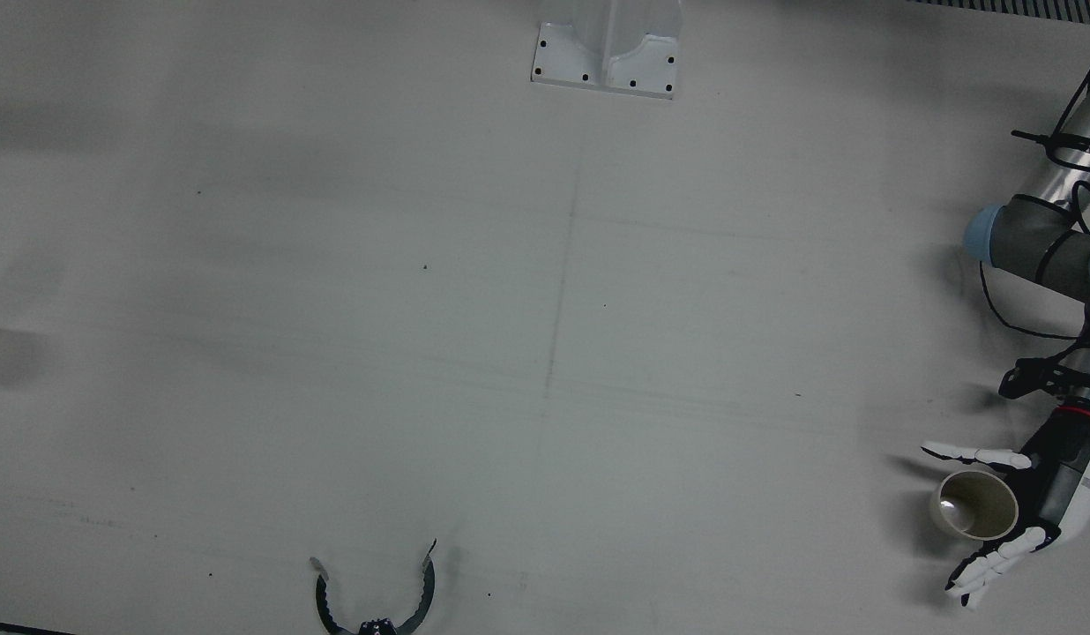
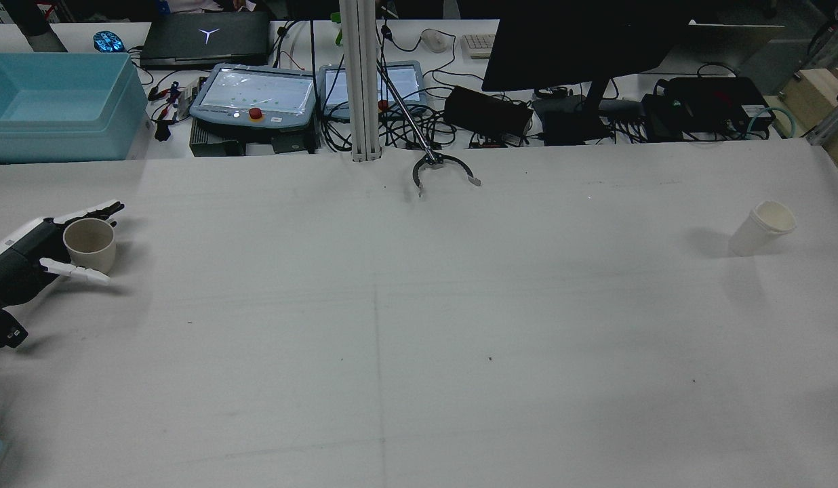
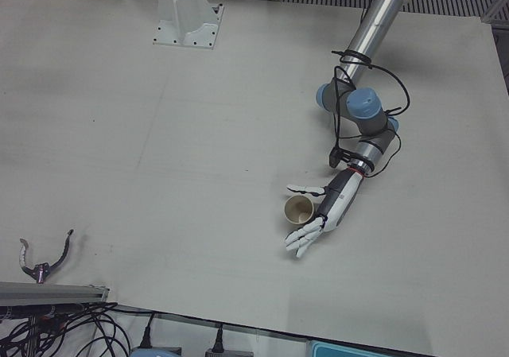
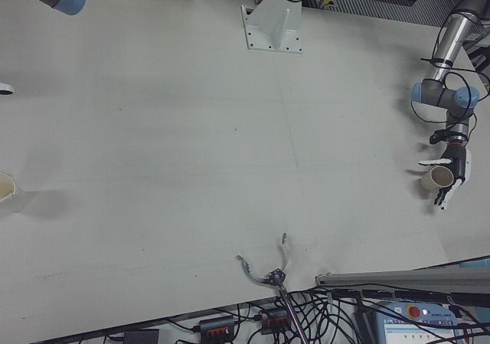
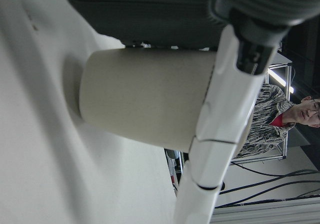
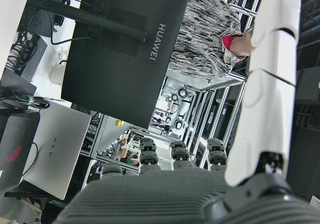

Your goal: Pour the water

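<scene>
Beige paper cup (image 1: 975,504) stands upright at the left-arm edge of the table (image 1: 545,353), mouth up, long axis vertical. Plain matte wall, slight taper toward the base; a small glint shows inside near the bottom. Left hand (image 1: 1052,494) brackets the cup, fingers (image 1: 995,560) spread straight on either side; contact with the wall cannot be judged, no closed grip visible.

Second cup, white (image 2: 762,228), sits far across on the right-arm side, upright, mouth up.

Right hand (image 6: 260,99): thumb and several fingertips visible in its own camera; state cannot be told.
</scene>
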{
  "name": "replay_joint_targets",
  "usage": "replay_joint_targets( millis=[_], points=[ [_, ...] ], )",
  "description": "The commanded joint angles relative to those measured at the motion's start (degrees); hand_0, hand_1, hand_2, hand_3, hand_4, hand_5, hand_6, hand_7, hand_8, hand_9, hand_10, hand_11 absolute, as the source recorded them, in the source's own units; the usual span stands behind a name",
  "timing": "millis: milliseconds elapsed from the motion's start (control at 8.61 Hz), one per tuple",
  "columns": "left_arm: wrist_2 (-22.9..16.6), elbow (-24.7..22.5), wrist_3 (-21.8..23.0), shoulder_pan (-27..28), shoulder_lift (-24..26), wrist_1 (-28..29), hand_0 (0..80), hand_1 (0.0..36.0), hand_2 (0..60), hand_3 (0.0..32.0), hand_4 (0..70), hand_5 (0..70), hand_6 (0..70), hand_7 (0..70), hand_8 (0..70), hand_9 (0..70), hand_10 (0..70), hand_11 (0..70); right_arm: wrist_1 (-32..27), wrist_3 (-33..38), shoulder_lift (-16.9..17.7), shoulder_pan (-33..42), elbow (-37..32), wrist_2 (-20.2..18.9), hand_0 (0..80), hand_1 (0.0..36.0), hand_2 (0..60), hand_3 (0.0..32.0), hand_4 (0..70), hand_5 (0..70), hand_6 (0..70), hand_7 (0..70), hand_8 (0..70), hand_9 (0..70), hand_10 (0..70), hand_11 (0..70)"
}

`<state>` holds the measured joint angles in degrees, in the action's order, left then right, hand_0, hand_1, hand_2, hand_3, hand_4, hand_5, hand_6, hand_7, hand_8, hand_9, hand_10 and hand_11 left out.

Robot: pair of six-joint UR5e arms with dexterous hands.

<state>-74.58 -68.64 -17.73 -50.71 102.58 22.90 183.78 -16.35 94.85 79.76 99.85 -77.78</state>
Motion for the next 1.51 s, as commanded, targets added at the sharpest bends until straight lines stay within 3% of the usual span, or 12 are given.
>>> replay_joint_targets(
  millis=[0,232,697,813,930,1046,1162,1394],
  points=[
    [0.14,-0.09,0.15,0.00,0.87,-1.37,80.0,36.0,0.0,0.0,32.5,16.6,17.3,11.5,11.7,4.8,6.5,14.2,-0.09,0.09,0.07,0.74,0.09,-0.09,56.8,23.1,4.7,0.0,0.0,9.3,13.8,1.9,9.7,9.4,0.0,0.0],
    [0.14,-0.09,0.24,0.00,1.22,-1.98,80.0,36.0,0.0,0.0,31.2,69.6,17.7,11.6,11.8,4.8,6.4,14.0,0.00,-0.09,0.60,2.24,0.00,-2.37,56.6,23.2,5.0,0.0,0.0,9.2,13.2,0.4,9.1,8.6,0.0,0.0],
    [0.14,-0.53,1.90,-0.09,1.22,-4.09,80.0,36.0,0.0,0.0,32.0,70.0,17.1,10.8,11.3,3.9,6.2,13.4,0.00,-0.09,0.60,2.94,0.09,-3.16,56.8,23.3,5.3,0.0,0.0,9.3,13.7,1.5,9.8,9.5,0.0,0.0],
    [0.05,-0.88,2.00,-0.26,1.13,-4.18,80.0,36.0,6.2,0.0,33.2,70.0,16.7,10.2,11.0,3.5,5.9,13.0,0.00,-0.09,0.60,3.12,0.09,-3.17,56.6,23.3,5.4,0.0,0.0,9.2,13.4,1.4,9.2,8.6,0.0,0.0],
    [0.05,-0.97,2.87,-0.35,1.13,-4.97,80.0,36.0,25.1,0.0,34.1,70.0,16.2,9.8,10.8,3.2,5.9,12.8,-0.09,-0.09,0.60,3.30,0.09,-3.26,56.5,23.3,5.3,0.2,0.0,9.3,13.3,1.3,9.3,8.8,0.0,0.0],
    [0.05,-1.32,3.83,-0.35,1.13,-5.84,80.0,36.0,54.4,0.0,34.8,70.0,16.2,9.9,10.8,3.2,5.6,12.4,-0.09,-0.09,0.60,3.73,0.17,-3.34,56.8,23.4,5.4,0.6,0.0,9.3,13.3,1.6,9.5,9.1,0.0,0.0],
    [-0.04,-2.10,4.10,-0.35,1.04,-6.55,80.0,36.0,60.0,0.0,34.8,70.0,16.0,9.5,10.7,3.1,5.5,12.4,-0.96,0.00,0.68,4.08,0.17,-3.43,56.7,23.4,5.5,0.2,0.0,9.4,13.5,1.5,9.6,9.1,0.0,0.0],
    [-0.39,-7.97,5.16,-1.23,0.69,-10.23,80.0,36.0,60.0,0.0,36.4,70.0,16.2,9.4,10.5,2.8,5.3,11.9,-1.05,-0.08,0.60,4.88,0.17,-4.84,56.8,23.5,6.2,0.2,0.0,9.4,14.3,3.4,9.9,9.3,0.0,0.0]
  ],
)
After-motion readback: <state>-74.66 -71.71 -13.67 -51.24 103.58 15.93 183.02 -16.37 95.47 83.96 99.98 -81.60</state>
